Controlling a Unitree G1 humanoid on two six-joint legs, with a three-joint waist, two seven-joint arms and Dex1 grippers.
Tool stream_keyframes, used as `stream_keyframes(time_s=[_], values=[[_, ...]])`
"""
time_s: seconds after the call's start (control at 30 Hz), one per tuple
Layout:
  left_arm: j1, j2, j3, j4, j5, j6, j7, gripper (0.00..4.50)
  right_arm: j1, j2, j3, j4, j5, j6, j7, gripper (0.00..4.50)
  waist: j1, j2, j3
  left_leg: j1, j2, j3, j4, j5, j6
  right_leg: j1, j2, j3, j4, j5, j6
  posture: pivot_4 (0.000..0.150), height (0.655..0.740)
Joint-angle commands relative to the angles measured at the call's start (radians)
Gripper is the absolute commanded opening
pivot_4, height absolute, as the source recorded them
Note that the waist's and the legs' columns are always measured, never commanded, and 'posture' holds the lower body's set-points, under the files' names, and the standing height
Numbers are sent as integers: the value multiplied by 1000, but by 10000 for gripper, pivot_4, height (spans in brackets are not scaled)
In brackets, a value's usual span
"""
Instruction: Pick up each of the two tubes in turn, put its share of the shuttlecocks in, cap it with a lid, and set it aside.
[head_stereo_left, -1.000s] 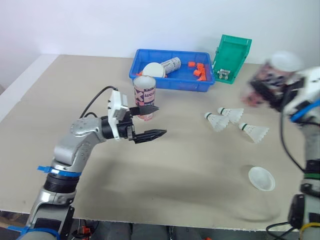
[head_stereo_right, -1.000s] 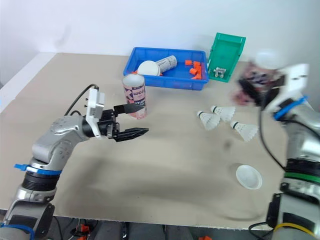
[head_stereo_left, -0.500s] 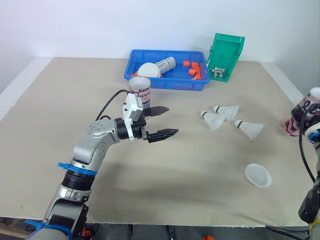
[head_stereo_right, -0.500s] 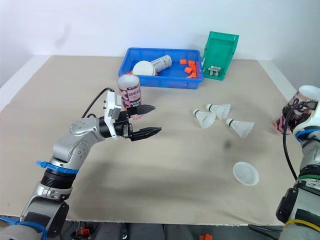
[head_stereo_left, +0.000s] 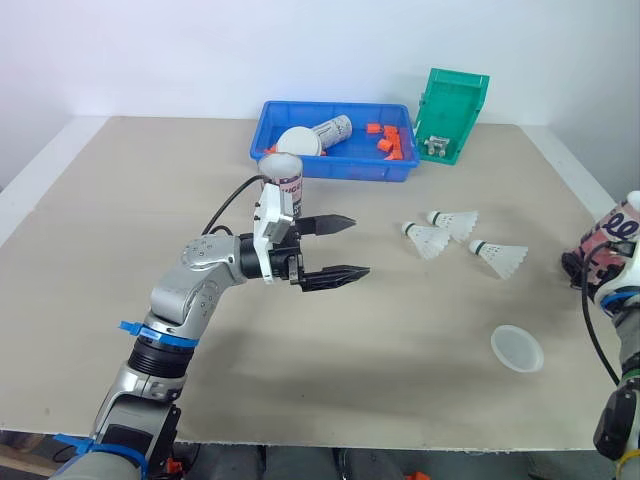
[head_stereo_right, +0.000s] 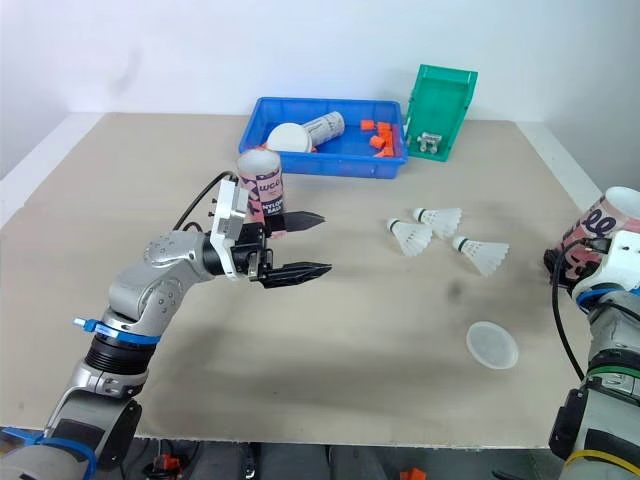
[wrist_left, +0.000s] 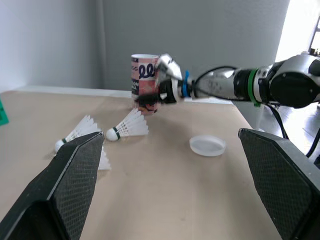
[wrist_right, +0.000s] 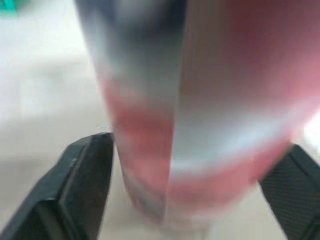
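— Left pincer (head_stereo_left: 360, 245) has slid a little farther from the blue tray (head_stereo_left: 335, 170) than half a second back, off toward the shuttlecocks (head_stereo_left: 432, 240).
— And its jaws?
— Spread wide, nothing between them. It hangs over the bench (head_stereo_left: 400, 330), in front of the tray's near wall.
— Where are the tubes?
— The standing tube (head_stereo_left: 283, 182) is upright with a white top, just in front of the tray's near left corner. It sits behind the left pincer and apart from it. The other tube (head_stereo_right: 592, 232) is far out to the right of the tray, at the bench's right edge, tilted. The right pincer (wrist_left: 150, 102) is opening around it low on its body, a black finger on each side. A second ago that arm carried it higher and nearer the tray.
— Does its base touch the bench?
— Can't tell.
— The shuttlecocks?
— Three, lying on their sides in a loose cluster in front of the tray's right end. A loose lid (head_stereo_left: 517, 350) lies flat farther forward still, apart from them.
— Inside the tray?
— A lying tube (head_stereo_left: 333, 129), a white lid (head_stereo_left: 297, 140) beside it, and some orange pieces (head_stereo_left: 385, 142). A green bin (head_stereo_left: 455, 100) stands just off the tray's right end.
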Motion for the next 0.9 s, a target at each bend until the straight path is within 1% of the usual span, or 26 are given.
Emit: stream_keyframes(time_s=[0.03, 0.13, 0.3, 0.4, 0.5, 0.53, 0.6, 0.67, 0.7, 0.77, 0.8, 0.9], values=[[-13, 3, 10, -19, -8, -6, -6, 45000, 26, -39, 9, -17, -22, 11, -6, 44569, 0, 0, 0, 0, 0, 0, 0, 0, 0, 0, 0, 0, 0, 0, 0, 1500, 7038], [-6, 7, 14, -10, 1, -14, -4, 45000, 55, -47, 31, -25, -46, 18, -1, 44569, 0, 0, 0, 0, -1, 0, 0, 0, 0, 0, 0, 0, 0, 0, 1, 1500, 7038], [12, 32, 28, -12, -4, -6, -9, 45000, 124, -77, 15, -100, -12, 72, 96, 44569, 1, 0, 0, 1, -2, -2, 0, 0, 0, 3, 0, 1, -1, -1, 1, 1500, 7038], [38, 70, 36, -10, 10, -13, -17, 45000, 193, -110, 1, -176, 12, 124, 163, 44569, 1, 0, 0, 3, -3, -3, 0, 0, 0, 6, 0, 1, -1, -2, 2, 1500, 7038], [73, 103, 64, -26, -10, 7, -6, 45000, 281, -133, -32, -293, 61, 208, 235, 44569, 1, 0, 0, 4, -3, -3, 0, 0, 0, 7, 0, 1, -1, -3, 2, 1500, 7038], [87, 113, 75, -37, -20, 17, 1, 45000, 325, -137, -45, -358, 83, 238, 273, 44569, 1, 0, 0, 4, -3, -3, 0, 0, 0, 7, 0, 1, -1, -3, 1, 1500, 7038], [138, 137, 107, -72, -40, 52, 32, 45000, 440, -142, -101, -572, 161, 320, 358, 44569, 1, 1, -1, 4, -3, -4, 0, 0, 0, 7, 0, 1, -1, -3, 2, 1500, 7038], [201, 164, 149, -105, -53, 84, 73, 45000, 550, -119, -157, -861, 264, 395, 425, 44569, -6, 3, 0, 4, -3, -4, 0, 0, 0, 7, 0, 1, -1, -3, 2, 1500, 7038], [229, 173, 172, -109, -43, 83, 102, 45000, 583, -107, -161, -985, 298, 409, 445, 44569, -9, 5, -1, 5, -3, -4, 0, 0, 0, 8, 0, 1, -1, -3, 1, 1500, 7038], [264, 186, 212, -97, -36, 114, 162, 45000, 610, -85, -145, -1168, 342, 423, 454, 44569, -20, 5, -1, 7, -2, -4, -1, 0, 0, 9, 0, 1, 0, -3, 1, 1500, 7038], [280, 186, 243, -80, -39, 116, 195, 45000, 595, -76, -109, -1240, 351, 428, 443, 44569, -22, 5, -1, 8, -2, -4, -1, 0, 0, 9, 1, 1, 0, -3, 1, 1500, 7038], [312, 181, 311, -42, -42, 112, 266, 45000, 520, -36, 0, -1376, 365, 454, 398, 44569, -23, -1, 2, 9, -2, -8, 0, 1, 0, 9, 3, 0, 0, -2, -7, 1500, 7038]])
